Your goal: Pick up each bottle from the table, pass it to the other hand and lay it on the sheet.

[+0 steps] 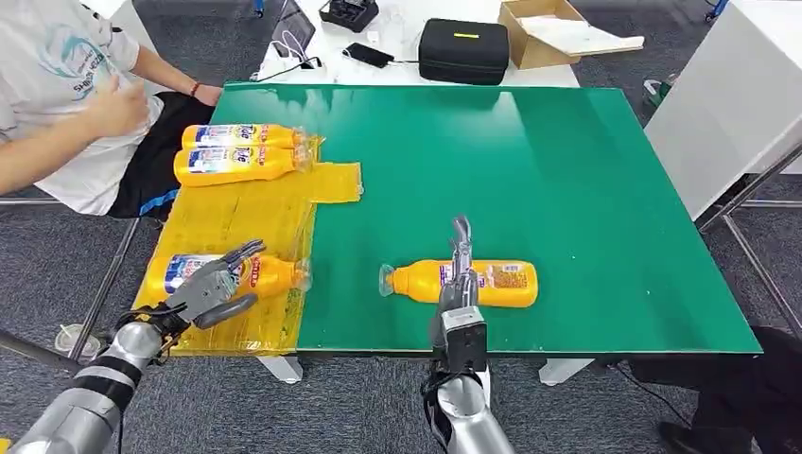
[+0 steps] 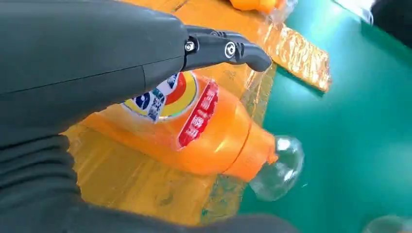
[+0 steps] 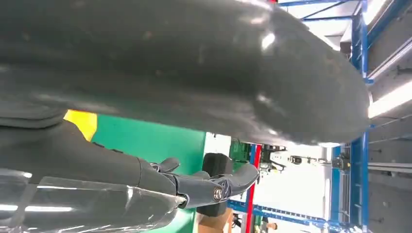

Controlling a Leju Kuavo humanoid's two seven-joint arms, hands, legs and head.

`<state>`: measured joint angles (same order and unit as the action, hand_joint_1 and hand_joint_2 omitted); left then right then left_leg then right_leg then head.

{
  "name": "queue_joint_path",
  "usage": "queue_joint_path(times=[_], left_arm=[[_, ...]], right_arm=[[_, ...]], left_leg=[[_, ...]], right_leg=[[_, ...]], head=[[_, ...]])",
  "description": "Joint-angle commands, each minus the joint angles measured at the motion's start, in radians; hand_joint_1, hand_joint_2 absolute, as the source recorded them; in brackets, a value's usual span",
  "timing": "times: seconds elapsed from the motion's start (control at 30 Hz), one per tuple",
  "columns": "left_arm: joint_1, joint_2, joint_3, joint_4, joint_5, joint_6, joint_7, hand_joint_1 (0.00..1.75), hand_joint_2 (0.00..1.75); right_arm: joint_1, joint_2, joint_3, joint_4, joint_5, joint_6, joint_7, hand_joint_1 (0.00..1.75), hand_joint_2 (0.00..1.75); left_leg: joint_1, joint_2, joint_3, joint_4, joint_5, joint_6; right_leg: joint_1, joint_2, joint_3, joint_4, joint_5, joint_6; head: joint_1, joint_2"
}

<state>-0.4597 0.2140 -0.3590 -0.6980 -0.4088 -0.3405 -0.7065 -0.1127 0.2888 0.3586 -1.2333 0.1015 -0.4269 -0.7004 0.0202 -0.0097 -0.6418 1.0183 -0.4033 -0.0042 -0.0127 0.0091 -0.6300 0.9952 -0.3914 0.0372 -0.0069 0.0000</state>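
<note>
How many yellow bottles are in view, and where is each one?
4. Two yellow plastic bottles lie side by side at the yellow sheet's far end, one under the left robot hand on the sheet, and one on the green table.

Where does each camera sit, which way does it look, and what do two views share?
Head view: high on the body, looking forward and down at the green table; both arms, left hand, right hand.
Left wrist view: behind the left hand, over a bottle on the yellow sheet.
Right wrist view: behind the right hand, looking along the table to the room beyond.
Shared: head and left wrist views both show that bottle on the sheet.
</note>
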Motion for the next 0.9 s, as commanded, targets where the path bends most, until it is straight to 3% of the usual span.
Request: queue_joint_path(times=[0.03,0.13,0.23,0.33,0.43,0.77,0.9], left_arm=[[0.072,-0.341,0.412,-0.32,0.284,0.442,0.012,0.0,1.75],[0.113,-0.365,0.482,-0.458,0.304,0.518,0.008,0.0,1.75],[0.194,-0.367,0.452,-0.598,0.252,0.601,0.008,0.0,1.75],[0.249,-0.38,0.416,-0.634,0.245,0.626,0.008,0.0,1.75],[0.238,-0.379,0.396,-0.579,0.242,0.624,0.008,0.0,1.75],[0.23,-0.379,0.396,-0.571,0.243,0.625,0.008,0.0,1.75],[0.21,-0.378,0.378,-0.51,0.222,0.613,0.008,0.0,1.75]], right_arm=[[-0.064,-0.089,0.045,0.072,0.308,-0.062,0.223,0.0,1.75],[-0.103,-0.17,0.026,0.091,0.466,-0.014,0.387,0.0,1.75],[-0.132,-0.259,-0.016,0.069,0.582,0.065,0.521,0.0,1.75],[-0.148,-0.353,-0.024,0.078,0.662,0.214,0.639,0.0,1.75],[-0.168,-0.398,-0.017,0.126,0.678,0.319,0.674,0.0,1.75],[-0.168,-0.395,-0.015,0.129,0.677,0.318,0.674,0.0,1.75],[-0.145,-0.44,0.003,0.112,0.676,0.366,0.699,0.0,1.75]], left_leg=[[0.0,-0.007,-0.001,0.001,0.001,0.002],[0.0,-0.006,-0.004,0.001,0.001,0.003],[-0.001,0.002,-0.002,0.001,-0.001,0.004],[-0.003,-0.001,-0.001,0.0,-0.001,0.003],[-0.003,0.0,0.0,0.0,-0.002,0.003],[-0.002,0.001,-0.002,0.001,-0.002,0.003],[-0.002,0.0,-0.002,0.0,-0.002,0.003]], right_leg=[[0.0,-0.01,0.001,-0.001,-0.002,0.0],[0.001,-0.007,0.0,-0.001,-0.001,0.0],[0.0,0.001,0.001,-0.002,0.0,0.001],[-0.002,-0.003,0.001,-0.003,0.001,0.0],[-0.001,-0.002,0.002,-0.002,0.0,-0.001],[-0.001,0.0,0.0,-0.001,0.0,-0.001],[-0.001,-0.002,0.001,-0.001,0.0,-0.001]], head=[[0.0,0.0],[0.0,0.0],[0.0,0.0],[0.0,0.0],[0.0,0.0],[0.0,0.0],[0.0,0.0]])
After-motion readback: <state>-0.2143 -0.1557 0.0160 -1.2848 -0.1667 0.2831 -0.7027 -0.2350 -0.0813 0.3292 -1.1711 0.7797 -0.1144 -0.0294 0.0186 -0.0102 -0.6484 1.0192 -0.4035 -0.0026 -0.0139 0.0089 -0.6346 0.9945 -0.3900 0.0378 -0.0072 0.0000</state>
